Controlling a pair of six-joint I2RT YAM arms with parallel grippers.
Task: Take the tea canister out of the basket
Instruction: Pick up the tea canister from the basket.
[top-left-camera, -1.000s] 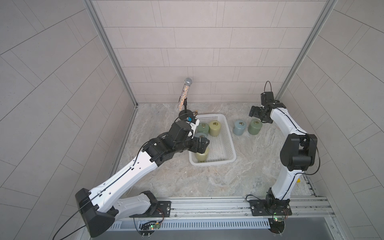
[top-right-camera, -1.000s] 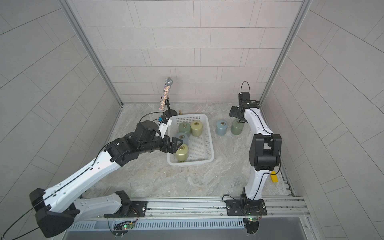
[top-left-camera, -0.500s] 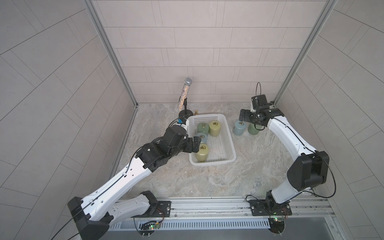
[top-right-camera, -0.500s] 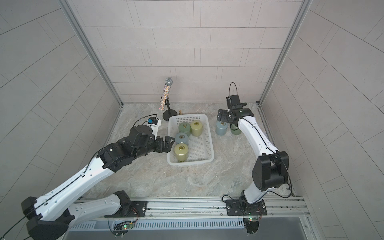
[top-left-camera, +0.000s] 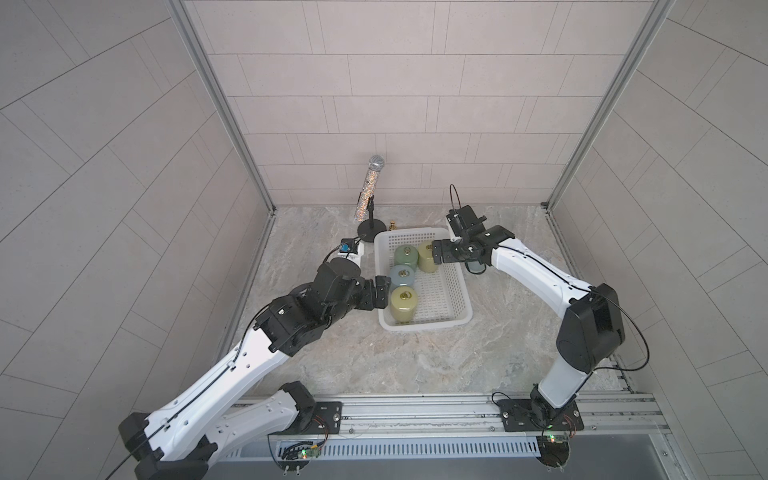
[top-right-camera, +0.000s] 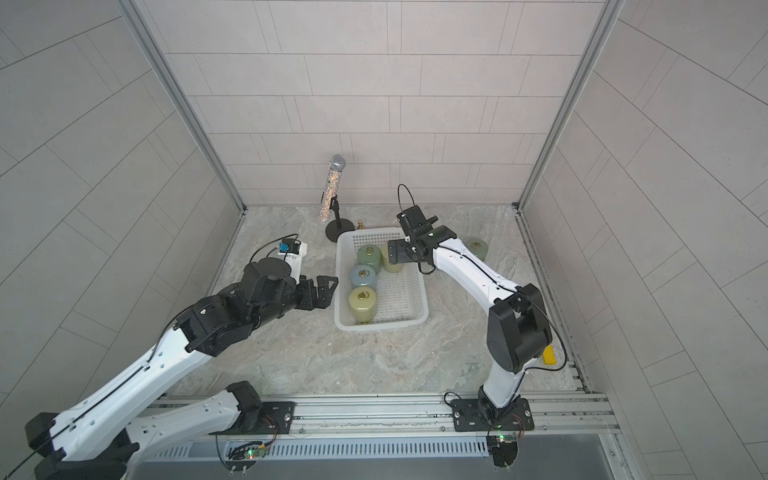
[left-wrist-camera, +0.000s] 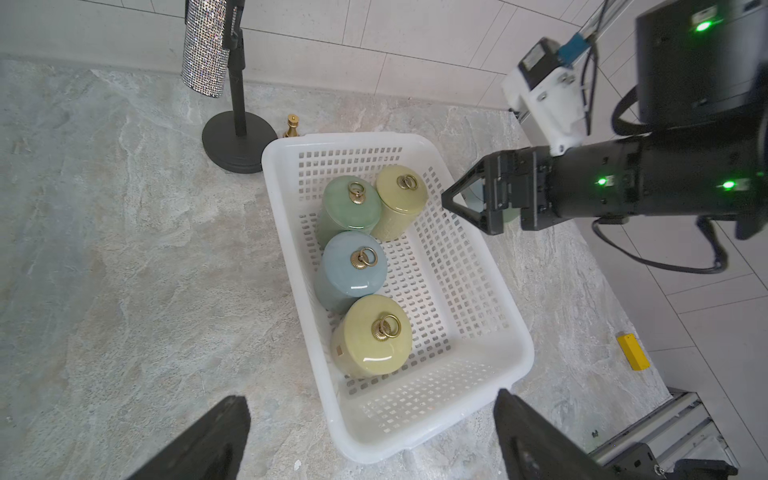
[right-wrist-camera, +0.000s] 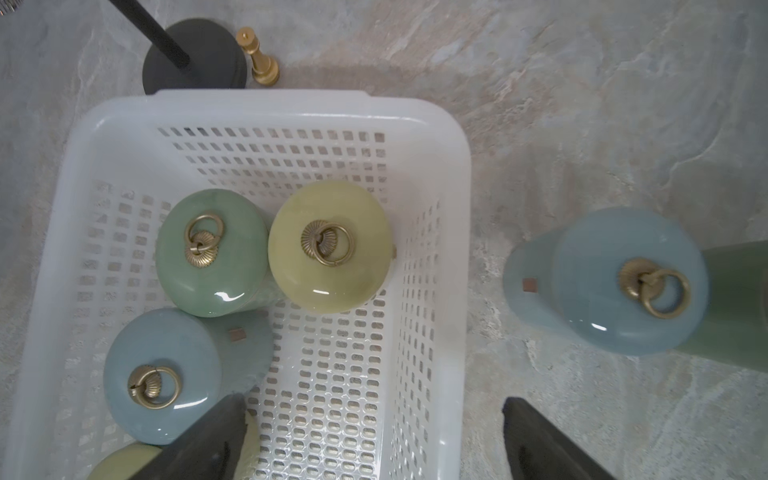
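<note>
Bearing square tag (right-wrist-camera: 237, 334): basketed blue canister (right-wrist-camera: 158, 374)

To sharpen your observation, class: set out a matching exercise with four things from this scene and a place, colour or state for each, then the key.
1 basket
2 right gripper
3 microphone stand
4 yellow block

A at the right edge of the table
B open, above the basket's right rim
C white, latticed
D behind the basket's far left corner

Pairs: 1-C, 2-B, 3-D, 4-A
</note>
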